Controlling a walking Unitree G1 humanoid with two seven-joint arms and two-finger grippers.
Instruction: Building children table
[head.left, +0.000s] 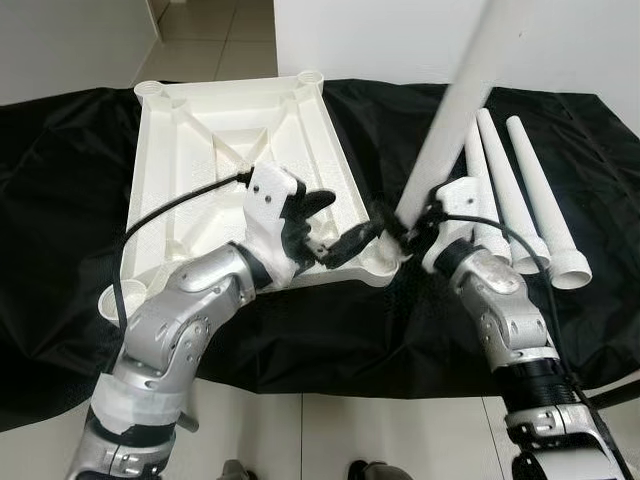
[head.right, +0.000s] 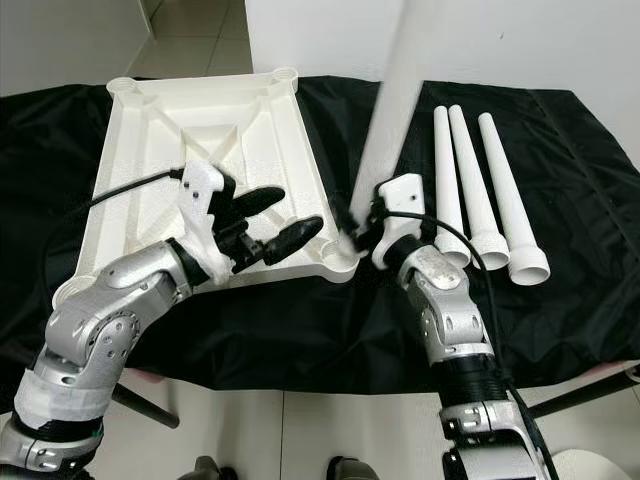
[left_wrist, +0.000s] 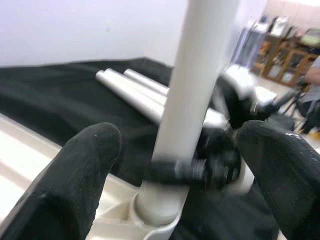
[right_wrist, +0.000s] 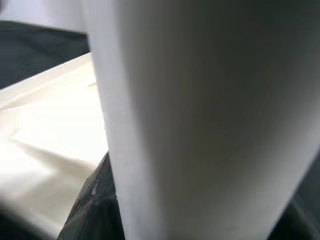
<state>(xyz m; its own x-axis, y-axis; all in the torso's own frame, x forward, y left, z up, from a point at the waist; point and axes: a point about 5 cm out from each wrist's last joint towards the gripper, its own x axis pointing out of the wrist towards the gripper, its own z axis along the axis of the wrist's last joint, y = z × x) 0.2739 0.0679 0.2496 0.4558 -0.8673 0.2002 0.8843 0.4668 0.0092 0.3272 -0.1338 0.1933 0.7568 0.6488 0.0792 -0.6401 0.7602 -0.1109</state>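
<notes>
Item 1, nearest: left gripper (head.right: 278, 220), silver arm, black fingers spread apart and holding nothing, hovering over the near right edge of the tabletop and pointed toward the corner socket.

Item 2: right gripper (head.left: 400, 222), fingers pinched around the lower end of the upright leg (head.left: 455, 110), just above the corner socket.

Item 3: upright leg, white tapered plastic tube, standing tilted with its base in the near right corner socket (left_wrist: 156, 212) of the tabletop; in the left wrist view the base sits inside the round socket with the black fingers clamped across it.

Item 4: tabletop (head.left: 215, 160), white moulded plastic, lying upside down on the black cloth (head.left: 60, 200) that covers the counter, ribbed underside up, round sockets at the corners.

Item 5: three spare legs (head.right: 478, 190), white tapered tubes, lying side by side on the cloth to the right of the upright leg, wide ends toward the robot.

Item 6, farthest: white wall (head.right: 520, 40) and tiled floor (head.left: 215, 40) beyond the counter.

No brand, label or lettering can be read on any part.
</notes>
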